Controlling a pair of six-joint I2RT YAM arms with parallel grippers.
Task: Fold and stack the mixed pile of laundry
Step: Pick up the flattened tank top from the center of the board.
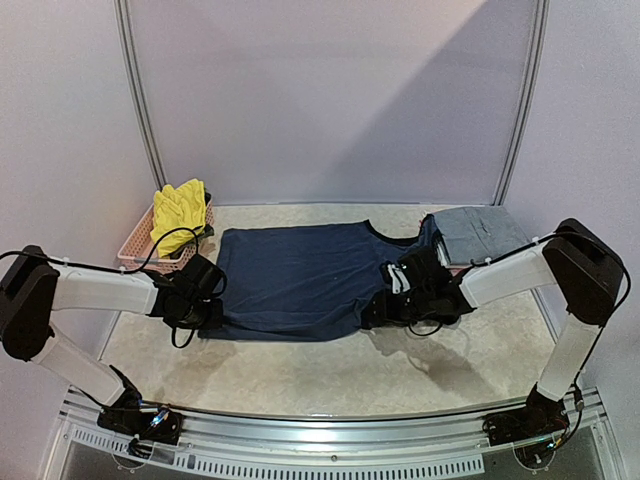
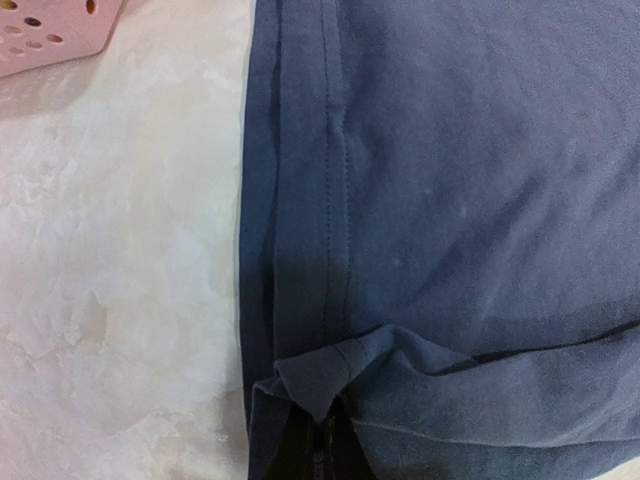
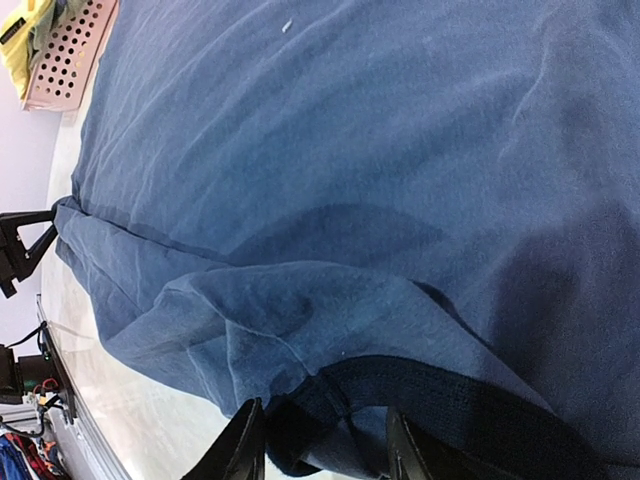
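Left jaws together, pinching near-left hem corner of navy top (image 1: 300, 280). Right jaws closing on its bunched near-right edge. Top spread across desk (image 1: 300, 385) between arms. Beyond: folded grey trousers (image 1: 480, 232) far right; pink basket (image 1: 138, 248) far left, yellow garment (image 1: 180, 212) in it.

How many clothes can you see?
3: a navy top spread in the middle, a yellow garment in the pink basket back left, folded grey trousers back right. The basket may hide more.
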